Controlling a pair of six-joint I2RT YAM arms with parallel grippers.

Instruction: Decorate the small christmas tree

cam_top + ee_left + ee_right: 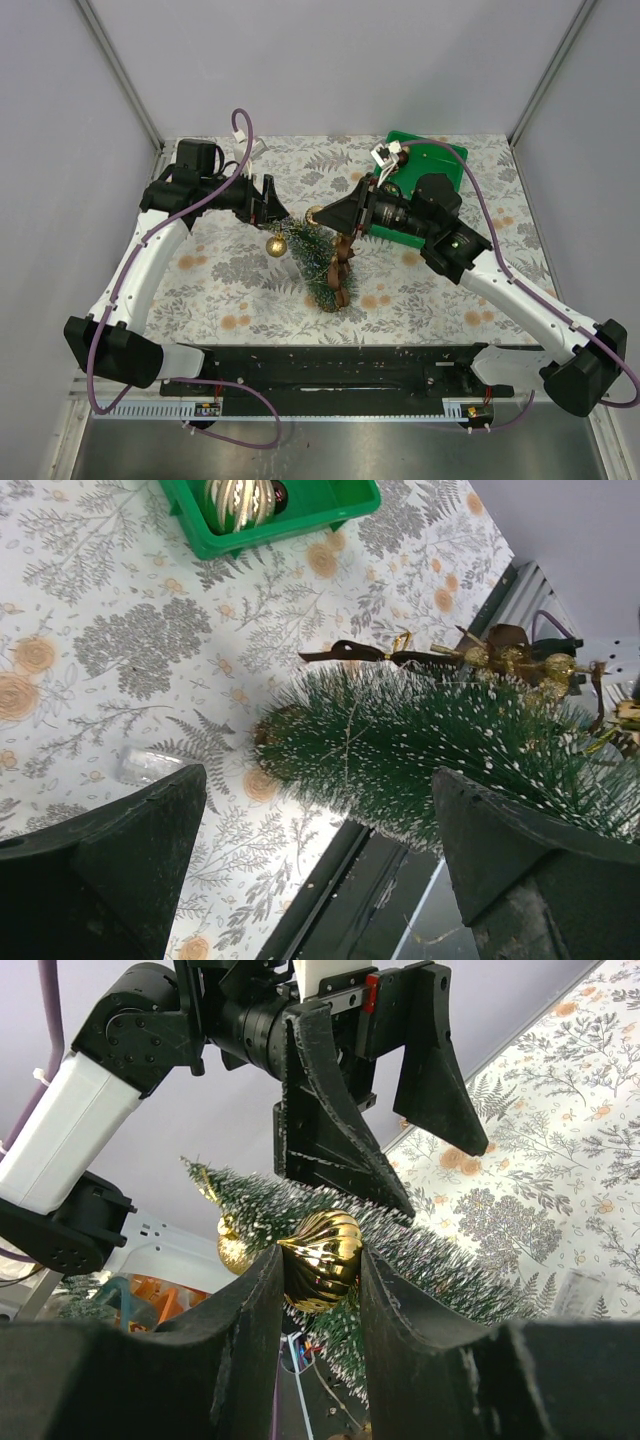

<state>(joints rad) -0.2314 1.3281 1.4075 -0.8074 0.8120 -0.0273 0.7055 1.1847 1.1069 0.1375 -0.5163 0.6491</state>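
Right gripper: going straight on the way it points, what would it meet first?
Most likely the small christmas tree, whose bristles lie right behind the gold ornament that the right gripper holds; the open left gripper is beyond.

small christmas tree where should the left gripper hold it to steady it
Probably the bristly mid-cone of the small christmas tree, from the left side, where the open left gripper is beside it: below the hung gold ball, away from the ribbon.

The left arm (140, 265) and right arm (520, 295) are wearing white shells between black joints; purple cables (248, 130) are trailing along them, and black wedge-shaped fingers (330, 1110) are showing chipped edges.
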